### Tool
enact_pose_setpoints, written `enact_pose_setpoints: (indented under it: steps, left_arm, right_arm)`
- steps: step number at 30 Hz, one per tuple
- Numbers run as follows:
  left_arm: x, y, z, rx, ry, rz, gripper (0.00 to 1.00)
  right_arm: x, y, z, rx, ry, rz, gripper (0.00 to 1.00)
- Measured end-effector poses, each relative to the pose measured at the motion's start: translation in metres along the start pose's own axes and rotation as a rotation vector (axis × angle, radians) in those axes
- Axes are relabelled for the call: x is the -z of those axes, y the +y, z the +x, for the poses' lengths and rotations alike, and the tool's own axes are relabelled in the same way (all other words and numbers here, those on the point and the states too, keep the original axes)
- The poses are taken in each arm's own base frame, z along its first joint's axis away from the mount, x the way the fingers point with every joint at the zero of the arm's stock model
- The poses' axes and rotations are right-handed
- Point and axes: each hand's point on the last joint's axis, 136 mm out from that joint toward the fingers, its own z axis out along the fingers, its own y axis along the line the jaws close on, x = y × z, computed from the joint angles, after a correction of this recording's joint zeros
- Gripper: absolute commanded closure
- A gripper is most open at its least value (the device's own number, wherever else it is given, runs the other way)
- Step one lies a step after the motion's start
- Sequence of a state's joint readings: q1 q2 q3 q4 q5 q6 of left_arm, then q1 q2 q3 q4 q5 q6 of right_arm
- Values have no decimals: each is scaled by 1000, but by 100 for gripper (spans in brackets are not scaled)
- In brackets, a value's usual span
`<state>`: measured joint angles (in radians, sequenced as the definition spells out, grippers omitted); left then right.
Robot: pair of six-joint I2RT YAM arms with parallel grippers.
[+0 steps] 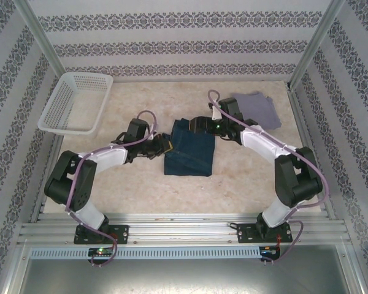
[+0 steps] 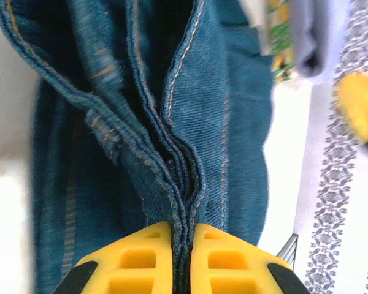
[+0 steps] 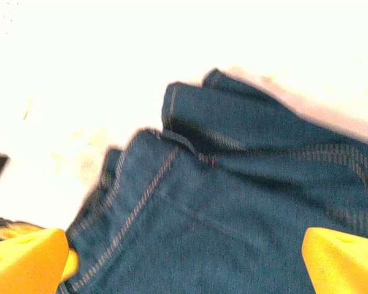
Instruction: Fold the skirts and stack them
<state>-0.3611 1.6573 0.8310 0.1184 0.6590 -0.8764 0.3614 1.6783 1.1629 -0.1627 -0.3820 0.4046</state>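
Observation:
A dark blue denim skirt lies folded in the middle of the table. My left gripper is at its left edge, shut on a bunch of seamed denim folds. The cloth runs away from its yellow fingers. My right gripper hovers over the skirt's far edge. It is open, its yellow fingertips wide apart over the denim. A grey-lavender skirt lies folded at the back right. In the left wrist view a sliver of yellow-green printed cloth shows beside the grey cloth.
A white lattice basket stands at the back left corner. Patterned walls and metal posts close the table on three sides. Both arm bases sit on the metal rail at the near edge.

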Motion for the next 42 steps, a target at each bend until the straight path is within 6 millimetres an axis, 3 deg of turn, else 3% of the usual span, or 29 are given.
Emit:
enact_pose_setpoints:
  steps: [4,10,14,17,22,23,24,25,29,33,37,42]
  left_arm:
    - [-18,24,10,42,66,-38,83]
    - [-19,23,6,-1,85,-44,81]
    - [-8,34,-7,-31,82,-90,74]
    - [4,43,-35,-67,58,-153,67]
    - [23,44,-111,-163,-19,-255,31]
    - [28,43,-119,-176,-36,-272,25]
    - [36,43,-125,-187,-53,-293,6]
    - [43,41,-127,-201,-68,-315,0]
    - [78,26,-115,-205,-127,-359,0]
    - [99,-16,-85,-225,-178,-296,0]
    - [73,-60,-42,-220,-104,-119,0]
    - [33,-59,4,-99,53,-2,0]
  right_arm:
    - [-23,-13,0,64,49,23,2]
    - [-41,-39,50,23,215,67,2]
    - [-32,-33,84,-43,265,68,2]
    - [-23,-9,111,-109,283,51,2]
    - [-13,38,137,-163,290,27,2]
    - [-10,40,136,-157,279,42,2]
    - [-6,38,133,-153,260,66,2]
    - [1,34,126,-149,227,94,2]
    - [34,3,89,-142,57,184,2]
    - [48,-42,64,-126,3,243,3]
    - [28,-74,64,-141,121,175,7]
    - [-2,-70,77,-116,261,38,9]
